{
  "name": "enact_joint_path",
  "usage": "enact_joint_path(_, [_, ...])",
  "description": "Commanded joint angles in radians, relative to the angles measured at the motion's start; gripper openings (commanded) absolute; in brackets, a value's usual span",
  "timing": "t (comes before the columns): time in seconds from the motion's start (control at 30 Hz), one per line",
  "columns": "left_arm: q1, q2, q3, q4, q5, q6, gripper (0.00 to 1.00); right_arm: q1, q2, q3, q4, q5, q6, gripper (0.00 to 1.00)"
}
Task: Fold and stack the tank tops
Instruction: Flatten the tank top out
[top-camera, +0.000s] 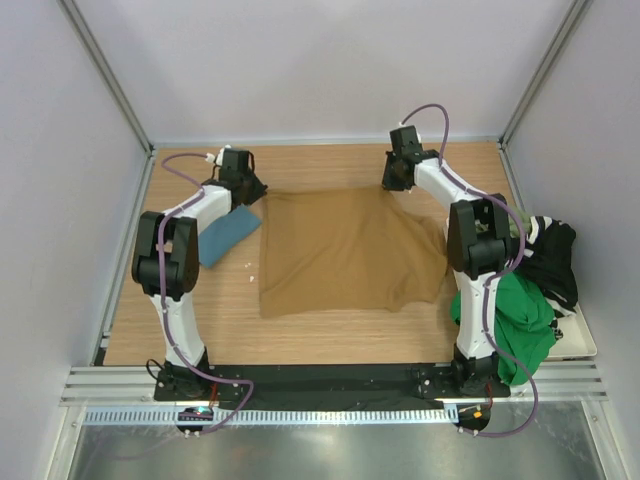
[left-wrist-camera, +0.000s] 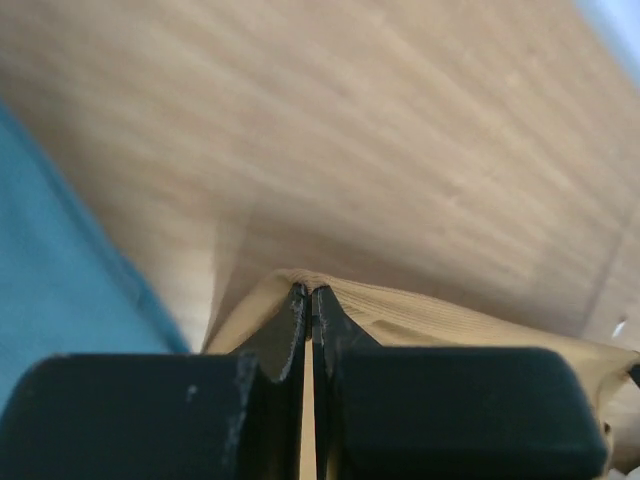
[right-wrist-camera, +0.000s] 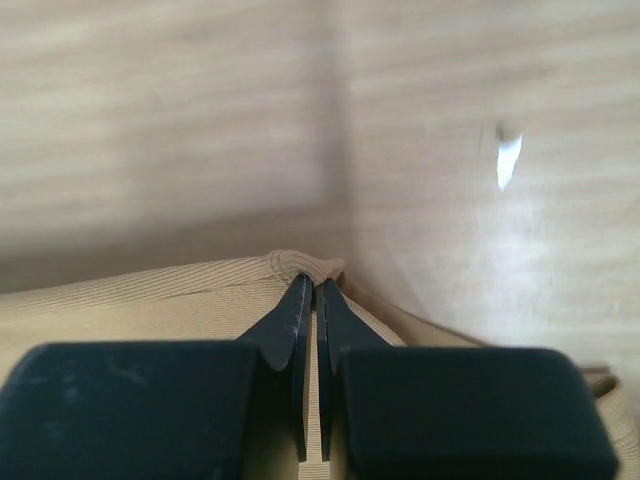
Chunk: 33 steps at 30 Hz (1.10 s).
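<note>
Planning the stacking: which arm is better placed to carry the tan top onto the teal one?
Probably left. The left gripper pinches a far corner of the tan top, beside the teal top; the right gripper holds the other corner, farther away.

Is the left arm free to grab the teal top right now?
Probably not yet: the left gripper is shut on a corner of the tan top, though the teal top lies close beside it.

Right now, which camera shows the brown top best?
The top external view: the whole tan tank top lies spread out. The wrist views show only small pinched corners, held by the left gripper and right gripper.
</note>
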Motion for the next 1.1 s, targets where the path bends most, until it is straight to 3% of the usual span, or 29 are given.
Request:
enact_joint_path(0.0, [0.029, 0.04, 0.094, 0.055, -0.003, -0.01, 0.0, -0.022, 0.045, 0.161, 0.059, 0.096, -0.005, 0.03])
enact_joint_path(0.03, [0.031, 0.054, 0.111, 0.055, 0.002, -0.007, 0.0, -0.023, 0.062, 0.182, 0.061, 0.091, -0.012, 0.05])
enact_joint_path(0.07, [0.035, 0.087, 0.147, 0.053, 0.031, 0.007, 0.0, -0.026, 0.094, 0.219, 0.059, 0.083, -0.012, 0.24])
enact_joint_path(0.1, [0.036, 0.103, 0.171, 0.055, 0.054, 0.019, 0.17, -0.026, 0.105, 0.233, 0.061, 0.082, -0.013, 0.37])
enact_joint_path(0.2, [0.04, 0.144, 0.249, 0.012, 0.085, 0.031, 0.66, -0.029, 0.113, 0.235, 0.093, 0.065, -0.025, 0.57])
enact_joint_path(0.27, [0.042, 0.131, 0.254, -0.009, 0.077, 0.041, 0.72, -0.032, 0.105, 0.23, 0.093, 0.05, -0.022, 0.59])
enact_joint_path(0.4, [0.04, 0.051, 0.217, -0.068, 0.069, 0.07, 0.73, -0.034, 0.023, 0.138, 0.124, -0.005, -0.016, 0.58])
enact_joint_path(0.67, [0.006, -0.174, 0.08, -0.308, -0.13, 0.143, 0.69, -0.031, -0.24, -0.144, 0.17, -0.111, 0.042, 0.52])
enact_joint_path(0.9, [0.014, -0.13, 0.048, -0.361, -0.066, 0.131, 0.58, -0.011, -0.355, -0.351, 0.237, -0.11, 0.102, 0.42])
enact_joint_path(1.07, [0.048, -0.044, 0.069, -0.347, -0.032, 0.104, 0.56, -0.011, -0.321, -0.325, 0.21, -0.104, 0.088, 0.41])
